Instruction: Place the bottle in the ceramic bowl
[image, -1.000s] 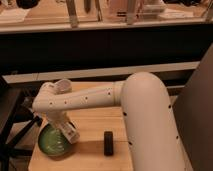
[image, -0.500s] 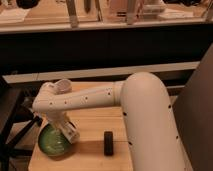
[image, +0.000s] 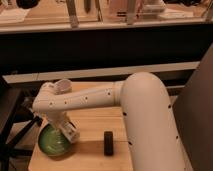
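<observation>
— One view only, from above and behind the arm. What does it show of the robot?

— A thick white arm (image: 145, 115) with a smooth, rounded, matte shell fills the right side. Its forearm, dotted with small dark holes, reaches left across a wooden table (image: 90, 150) and bends down at the wrist. The gripper (image: 66, 131) hangs at the end of it, pale and blocky, at the far right edge of the ceramic bowl (image: 52, 141), partly over its rim.

— And the bowl itself?

— Round, shallow, glazed green with a slight sheen, sitting near the table's front left corner. The tabletop is light wood with a visible grain, rectangular, its edges squared.

— Where is the bottle?

— A dark, short, upright object (image: 108, 142) stands on the wood to the right of the bowl, well apart from the gripper. Whether that is the bottle cannot be told; it looks like a small black block with its long axis vertical. Nothing recognisable as a bottle shows inside the bowl, though the wrist hides part of it.

— Is the gripper holding anything?

— That cannot be told; the wrist housing covers that part.

— Anything behind?

— A dark counter front with a pale ledge (image: 100, 72), and shelving above it.
</observation>
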